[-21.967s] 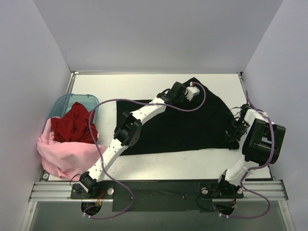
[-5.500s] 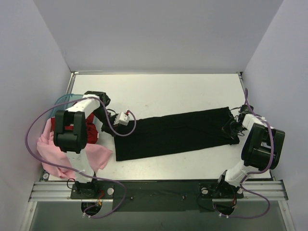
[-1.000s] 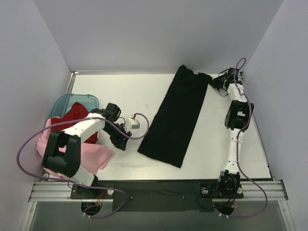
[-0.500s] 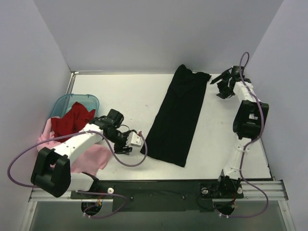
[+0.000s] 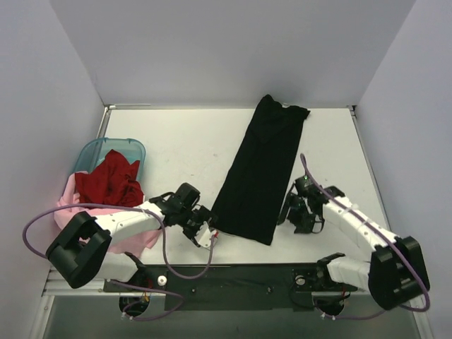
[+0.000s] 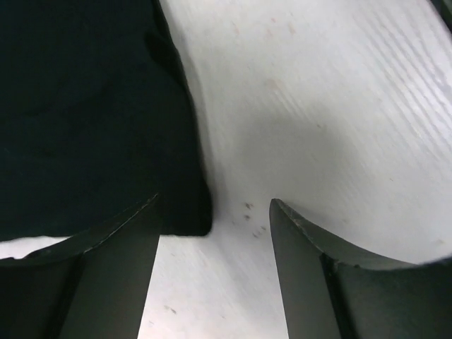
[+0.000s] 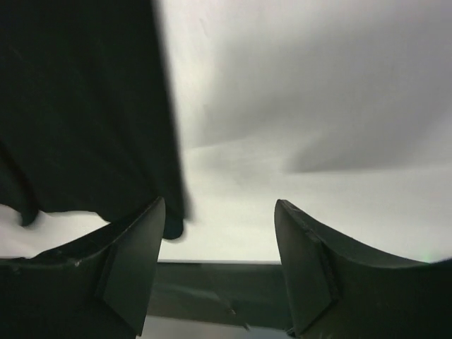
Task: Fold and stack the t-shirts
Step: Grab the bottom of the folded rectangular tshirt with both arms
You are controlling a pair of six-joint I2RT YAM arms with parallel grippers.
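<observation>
Black t-shirt [image 5: 261, 169], left end effector [image 5: 211, 227] open at corner, right end effector [image 5: 288, 213] open

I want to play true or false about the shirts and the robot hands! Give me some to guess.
The black shirt lies as a long folded strip on the table. True.
The red shirt is spread flat mid-table. False: it is bunched at the tub on the left.
The left gripper is open, holding nothing. True.
The right gripper is clamped on the black shirt. False: it is open beside the shirt's edge.
</observation>
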